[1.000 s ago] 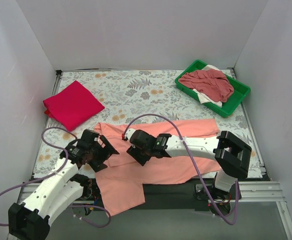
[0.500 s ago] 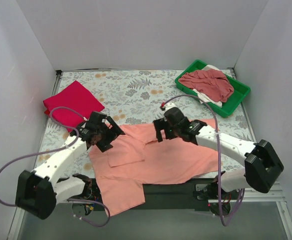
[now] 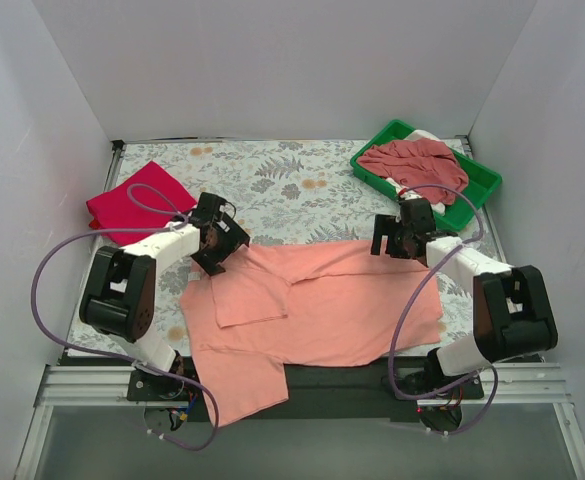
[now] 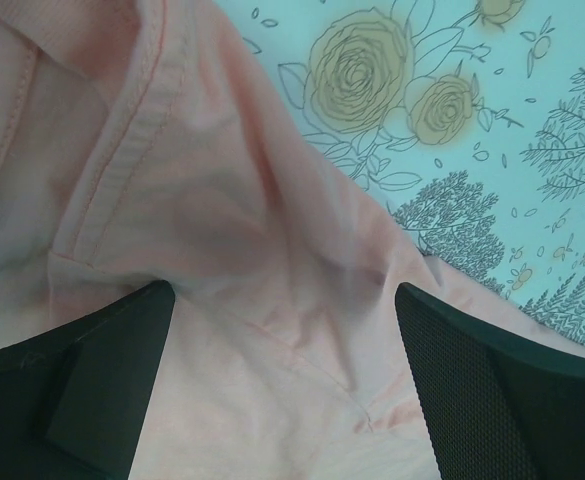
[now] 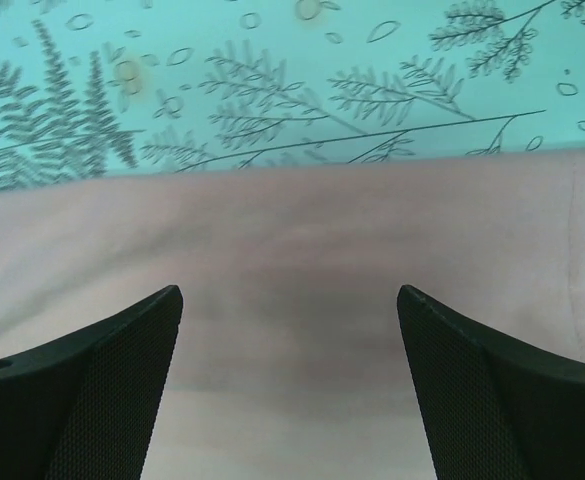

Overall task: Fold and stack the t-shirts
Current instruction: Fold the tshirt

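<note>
A salmon-pink t-shirt (image 3: 322,310) lies spread flat across the near half of the table, its lower left part hanging over the front edge. My left gripper (image 3: 222,246) is open over the shirt's far left corner; the left wrist view shows the pink fabric (image 4: 222,230) between the spread fingers (image 4: 284,296). My right gripper (image 3: 400,240) is open over the far right edge; in the right wrist view the cloth (image 5: 292,220) lies under the open gripper (image 5: 290,296). A folded crimson-red shirt (image 3: 122,200) lies at the far left.
A green tray (image 3: 480,188) at the far right holds a crumpled dusty rose-red shirt (image 3: 417,165) on a white one (image 3: 412,196). The floral tablecloth (image 3: 272,175) shows at the back. White walls close in three sides.
Both grippers moved away from the shirt's middle, the left to the far left corner, the right to the far right edge. The shirt's far edge now lies spread out flat.
</note>
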Robot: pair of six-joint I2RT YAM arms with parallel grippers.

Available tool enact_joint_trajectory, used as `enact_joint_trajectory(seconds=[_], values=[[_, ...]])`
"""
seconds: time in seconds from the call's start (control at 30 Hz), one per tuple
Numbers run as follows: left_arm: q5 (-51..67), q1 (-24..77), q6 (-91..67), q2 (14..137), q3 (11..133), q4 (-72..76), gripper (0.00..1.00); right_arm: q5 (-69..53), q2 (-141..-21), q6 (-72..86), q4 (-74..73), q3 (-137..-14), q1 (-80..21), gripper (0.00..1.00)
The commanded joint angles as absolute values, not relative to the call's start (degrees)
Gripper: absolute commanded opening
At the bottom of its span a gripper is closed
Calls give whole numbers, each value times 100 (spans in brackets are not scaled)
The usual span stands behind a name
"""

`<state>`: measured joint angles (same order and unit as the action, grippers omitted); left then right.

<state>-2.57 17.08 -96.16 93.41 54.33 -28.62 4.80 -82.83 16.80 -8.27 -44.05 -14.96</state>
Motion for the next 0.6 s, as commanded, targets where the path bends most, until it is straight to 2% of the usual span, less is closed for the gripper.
enact_joint_trajectory(seconds=[0.0,0.3,0.57], values=[[-615,1626,-9492,9650,5598,-2847,93,220,-8744,1442,-343,-4745,-1161,94],[-685,1503,-9308,10431,6239,-2988,93,115,-9755,1556,-352,-5124,-423,92],[-633,1336,-9255,11390,7206,-3217,93,44,-10125,1582,-360,-5528,-290,91]])
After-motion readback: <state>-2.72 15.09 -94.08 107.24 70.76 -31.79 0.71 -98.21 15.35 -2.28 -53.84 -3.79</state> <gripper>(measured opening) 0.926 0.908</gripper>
